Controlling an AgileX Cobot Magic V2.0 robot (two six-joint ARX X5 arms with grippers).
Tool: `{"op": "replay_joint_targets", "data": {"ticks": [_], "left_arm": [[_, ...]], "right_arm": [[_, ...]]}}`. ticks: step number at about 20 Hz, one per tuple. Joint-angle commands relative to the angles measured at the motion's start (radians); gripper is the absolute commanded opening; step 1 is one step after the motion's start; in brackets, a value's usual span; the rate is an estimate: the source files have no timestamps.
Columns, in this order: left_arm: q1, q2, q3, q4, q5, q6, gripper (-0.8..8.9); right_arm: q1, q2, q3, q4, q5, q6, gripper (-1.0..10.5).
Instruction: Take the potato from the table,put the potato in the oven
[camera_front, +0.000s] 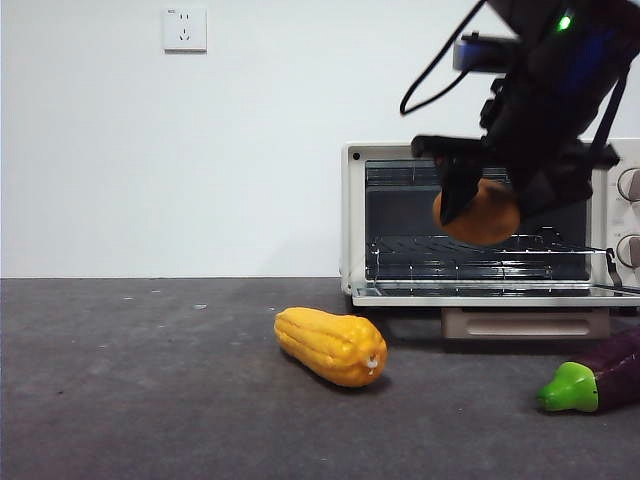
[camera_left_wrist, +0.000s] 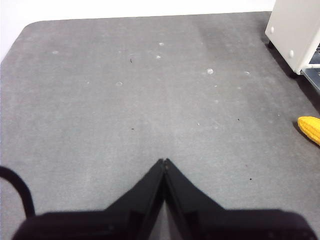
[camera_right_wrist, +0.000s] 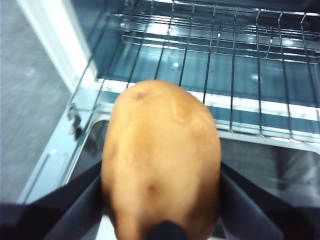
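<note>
The orange-brown potato (camera_front: 482, 212) (camera_right_wrist: 162, 157) hangs in the air in front of the open oven (camera_front: 480, 225), clamped between the black jaws of my right gripper (camera_front: 480, 205) (camera_right_wrist: 161, 175). In the right wrist view the oven's wire rack (camera_right_wrist: 220, 55) and the lowered glass door lie just beyond and below the potato. My left gripper (camera_left_wrist: 164, 162) hovers over bare grey table (camera_left_wrist: 125, 110), shut with nothing in it, far from the oven.
A yellow ridged cob (camera_front: 332, 346) (camera_left_wrist: 310, 129) lies on the table in front of the oven's left side. A purple eggplant with a green cap (camera_front: 595, 380) lies at the right. The oven's knobs (camera_front: 630, 185) sit at its right edge.
</note>
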Motion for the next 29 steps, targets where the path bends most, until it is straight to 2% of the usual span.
{"op": "replay_joint_targets", "data": {"ticks": [1,7,11,13,16,20,25,26,29], "left_arm": [[-0.004,-0.002,-0.001,0.005,-0.006,-0.006,-0.04],[-0.006,-0.002,0.002,0.005,0.019,-0.004,-0.05],[-0.034,0.004,0.002,0.069,0.226,-0.002,-0.05],[-0.059,0.013,0.002,0.108,0.288,0.018,-0.05],[-0.1,0.039,0.002,0.113,0.29,0.022,-0.05],[-0.14,0.075,0.002,0.115,0.29,0.017,-0.05],[-0.145,0.118,0.002,0.121,0.286,0.011,-0.05],[-0.145,0.128,0.002,0.121,0.286,0.011,-0.05],[-0.145,0.154,0.002,0.141,0.286,0.012,-0.05]], "right_arm": [[-0.023,0.035,-0.011,0.066,-0.002,0.047,0.0],[-0.08,0.04,-0.006,0.143,-0.005,0.06,0.0],[-0.12,0.043,0.017,0.155,-0.047,0.059,0.0],[-0.133,0.051,0.039,0.156,-0.048,0.058,0.0],[-0.143,0.108,0.094,0.15,-0.093,0.042,0.0],[-0.143,0.22,0.188,0.104,-0.095,0.036,0.0],[-0.143,0.278,0.238,0.105,-0.08,0.033,0.1],[-0.143,0.284,0.242,0.106,-0.08,0.033,0.7],[-0.143,0.289,0.243,0.102,-0.079,0.033,3.9]]}}
